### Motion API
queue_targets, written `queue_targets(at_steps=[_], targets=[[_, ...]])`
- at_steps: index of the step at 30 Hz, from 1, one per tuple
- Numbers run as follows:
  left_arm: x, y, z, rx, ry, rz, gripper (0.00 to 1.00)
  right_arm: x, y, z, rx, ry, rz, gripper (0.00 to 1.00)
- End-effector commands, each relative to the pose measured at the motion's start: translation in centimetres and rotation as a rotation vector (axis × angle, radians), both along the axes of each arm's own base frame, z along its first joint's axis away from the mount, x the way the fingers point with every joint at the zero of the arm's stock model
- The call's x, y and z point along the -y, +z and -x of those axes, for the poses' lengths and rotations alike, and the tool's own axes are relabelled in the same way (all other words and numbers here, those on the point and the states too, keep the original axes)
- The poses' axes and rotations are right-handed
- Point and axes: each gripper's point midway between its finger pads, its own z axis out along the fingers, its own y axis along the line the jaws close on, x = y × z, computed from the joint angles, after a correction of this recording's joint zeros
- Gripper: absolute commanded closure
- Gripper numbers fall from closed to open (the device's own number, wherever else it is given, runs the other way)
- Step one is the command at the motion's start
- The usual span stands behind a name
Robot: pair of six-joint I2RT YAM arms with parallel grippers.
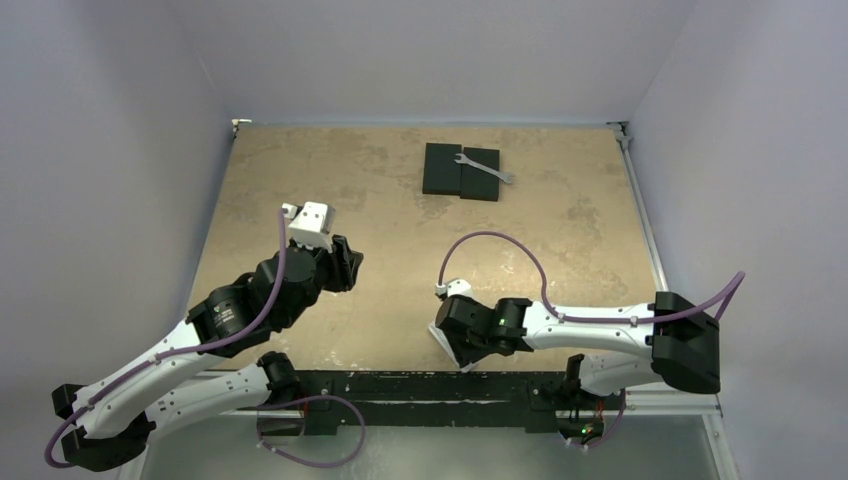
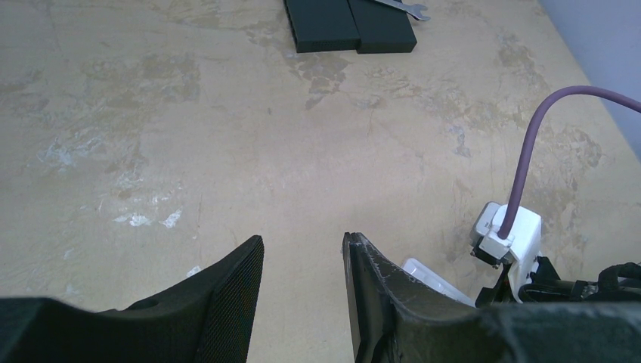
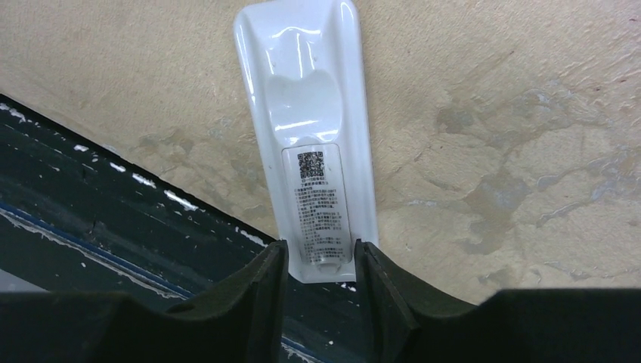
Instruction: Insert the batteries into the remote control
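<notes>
Face-down near the bottom centre of the top view, the remote control (image 3: pixel 306 113), plain glossy back and printed label upward, thus offering the battery side rather than the buttons. Cover apparently shut over the recess, with no opened compartment to be seen. Near end laid across the border between the tan worktop (image 3: pixel 529 113) and the dark strip (image 3: pixel 113 212) along its lower edge, probably for easy reach from the arm bases. No batteries visible in any view.

Straddling that near end, the right end effector (image 3: pixel 317 246), fingers partly apart on either side of the label. Pinching the sides or merely flanking them: cannot tell. Judged as a steadying or aligning hold ahead of work on the cover.

Left of centre in the top view, the left end effector (image 2: pixel 302 242), parted with nothing between the pads, hanging above bare worktop and angled toward the remote control, seemingly ready as the second hand.

At top centre, well apart from all this, two black flat blocks (image 1: pixel 460 170) side by side, a silver wrench (image 1: pixel 486 168) resting across them, out of the working zone.
</notes>
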Motion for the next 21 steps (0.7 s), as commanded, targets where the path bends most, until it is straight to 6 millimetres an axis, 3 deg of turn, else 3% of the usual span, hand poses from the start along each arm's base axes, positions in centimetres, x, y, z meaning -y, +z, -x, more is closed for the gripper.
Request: queue_targets(at_steps=[1,13,21], targets=[[-0.4,0.2,-0.3,0.019,0.016,-0.008,0.57,-1.5,1.3,-1.1,0.055,-0.012,-0.052,0.53],[-0.6,0.2,-0.3,0.020,0.021,-0.005,0.57,-1.8,3.4,-1.7,0.093,-0.029,-0.098,0.53],[-0.6,0.2,-0.3,0.020,0.021,-0.004,0.57,-1.1,3.3,-1.5,0.092,-0.044,-0.094,0.78]])
